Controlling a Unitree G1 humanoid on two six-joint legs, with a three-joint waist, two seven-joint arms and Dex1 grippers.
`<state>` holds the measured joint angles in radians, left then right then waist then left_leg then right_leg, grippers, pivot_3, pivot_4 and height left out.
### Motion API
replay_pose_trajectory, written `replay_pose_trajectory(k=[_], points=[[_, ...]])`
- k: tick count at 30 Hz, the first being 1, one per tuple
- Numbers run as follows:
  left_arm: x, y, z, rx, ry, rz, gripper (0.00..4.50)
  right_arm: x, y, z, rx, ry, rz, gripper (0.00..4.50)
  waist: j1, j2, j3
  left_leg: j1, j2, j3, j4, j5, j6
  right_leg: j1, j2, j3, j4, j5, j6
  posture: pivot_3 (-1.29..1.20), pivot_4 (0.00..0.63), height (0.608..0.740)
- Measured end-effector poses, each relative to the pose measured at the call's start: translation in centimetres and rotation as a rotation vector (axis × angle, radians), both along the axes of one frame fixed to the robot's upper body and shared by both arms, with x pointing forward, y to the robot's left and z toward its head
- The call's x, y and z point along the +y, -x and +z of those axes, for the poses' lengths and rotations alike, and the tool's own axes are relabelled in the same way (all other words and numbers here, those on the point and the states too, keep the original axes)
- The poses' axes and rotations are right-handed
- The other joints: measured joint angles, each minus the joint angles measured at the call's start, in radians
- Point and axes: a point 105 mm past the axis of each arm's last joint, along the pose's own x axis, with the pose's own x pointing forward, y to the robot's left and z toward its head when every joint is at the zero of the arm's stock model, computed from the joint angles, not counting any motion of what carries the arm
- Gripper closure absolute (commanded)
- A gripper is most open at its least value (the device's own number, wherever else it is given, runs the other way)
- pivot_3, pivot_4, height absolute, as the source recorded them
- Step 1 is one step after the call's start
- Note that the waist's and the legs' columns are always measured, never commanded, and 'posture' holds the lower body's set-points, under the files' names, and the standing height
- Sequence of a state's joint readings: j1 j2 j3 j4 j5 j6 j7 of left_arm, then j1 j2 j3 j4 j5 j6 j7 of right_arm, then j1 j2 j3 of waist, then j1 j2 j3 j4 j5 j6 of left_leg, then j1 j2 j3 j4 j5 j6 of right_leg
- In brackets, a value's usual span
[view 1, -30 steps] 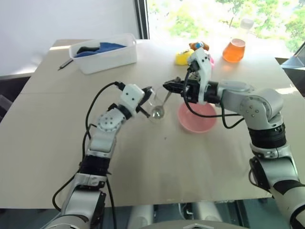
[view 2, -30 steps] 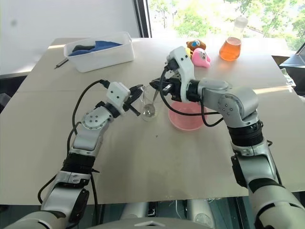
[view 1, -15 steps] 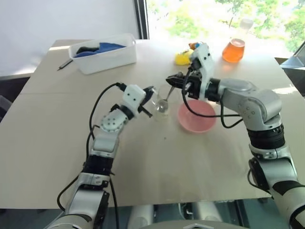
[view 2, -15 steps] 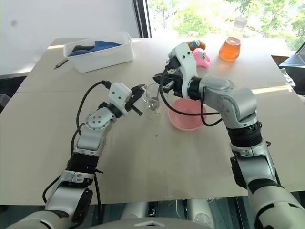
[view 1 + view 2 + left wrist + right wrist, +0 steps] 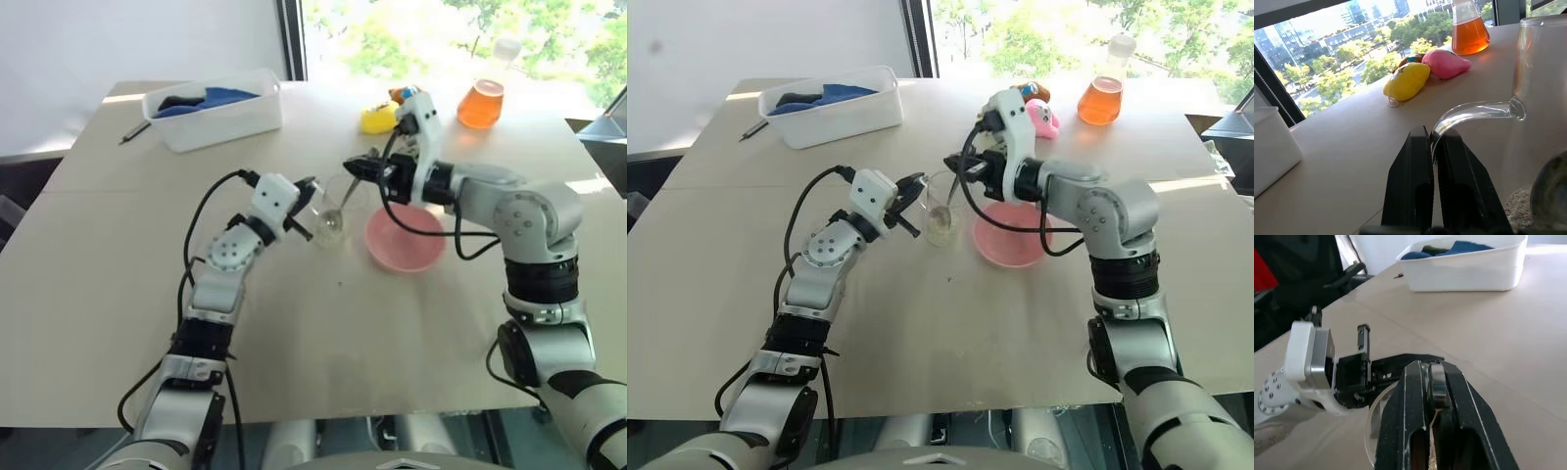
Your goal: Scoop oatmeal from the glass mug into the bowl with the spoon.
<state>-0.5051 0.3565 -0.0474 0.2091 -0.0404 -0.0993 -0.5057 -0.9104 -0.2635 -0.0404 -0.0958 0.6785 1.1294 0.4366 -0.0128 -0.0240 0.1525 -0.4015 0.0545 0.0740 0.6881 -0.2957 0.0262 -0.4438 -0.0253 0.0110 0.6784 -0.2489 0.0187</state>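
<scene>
The glass mug (image 5: 331, 211) is at the table's middle, and my left gripper (image 5: 306, 201) is shut on its side handle (image 5: 1474, 110). A little pale oatmeal (image 5: 1518, 215) lies at the mug's bottom. The slim silver spoon (image 5: 343, 196) slants down into the mug from the right, its bowl low inside the glass. My right gripper (image 5: 361, 168) is shut on the spoon's handle just above the mug's rim, and its black fingers (image 5: 1413, 396) clamp the thin metal. The pink bowl (image 5: 405, 240) sits on the table just right of the mug, below my right forearm.
A white tub (image 5: 216, 108) with a blue cloth stands at the back left, with a dark pen (image 5: 134, 132) beside it. An orange-liquid flask (image 5: 482, 98), a yellow toy (image 5: 375, 117) and a pink toy (image 5: 1040, 117) sit at the back right.
My right wrist has rolled slightly while the spoon stays in the mug. My left gripper keeps hold of the mug's handle in the same place.
</scene>
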Motion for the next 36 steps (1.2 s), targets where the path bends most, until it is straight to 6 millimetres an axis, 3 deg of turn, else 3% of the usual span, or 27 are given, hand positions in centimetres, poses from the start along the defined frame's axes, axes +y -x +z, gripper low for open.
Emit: replay_pose_trajectory(k=[21, 27, 36], points=[[-1.4, -0.8, -0.1, -0.003, 0.017, -0.049, 4.45, -5.9, -2.0, 0.1, 0.445, -0.246, -0.243, 4.5, 0.0, 0.0, 0.0, 0.0, 0.0, 0.001, 0.0, 0.0, 0.0, 0.0, 0.0, 0.0, 0.001, 0.0, 0.0, 0.0, 0.15, 0.74], [-1.8, -0.9, 0.1, -0.024, 0.002, -0.066, 4.45, -7.1, -2.6, -0.2, 0.503, -0.311, -0.301, 4.5, -0.001, 0.0, 0.0, 0.0, 0.0, 0.001, 0.0, 0.0, 0.0, 0.0, 0.0, 0.001, 0.001, 0.0, 0.0, 0.0, 0.15, 0.74], [-1.8, -1.0, 0.0, -0.035, 0.002, -0.07, 4.45, -9.3, -2.6, 2.0, 0.48, -0.378, -0.295, 4.5, -0.001, 0.0, 0.0, 0.0, 0.0, 0.001, 0.0, 0.0, 0.0, 0.0, 0.0, 0.001, 0.0, 0.0, 0.0, 0.0, 0.15, 0.74]])
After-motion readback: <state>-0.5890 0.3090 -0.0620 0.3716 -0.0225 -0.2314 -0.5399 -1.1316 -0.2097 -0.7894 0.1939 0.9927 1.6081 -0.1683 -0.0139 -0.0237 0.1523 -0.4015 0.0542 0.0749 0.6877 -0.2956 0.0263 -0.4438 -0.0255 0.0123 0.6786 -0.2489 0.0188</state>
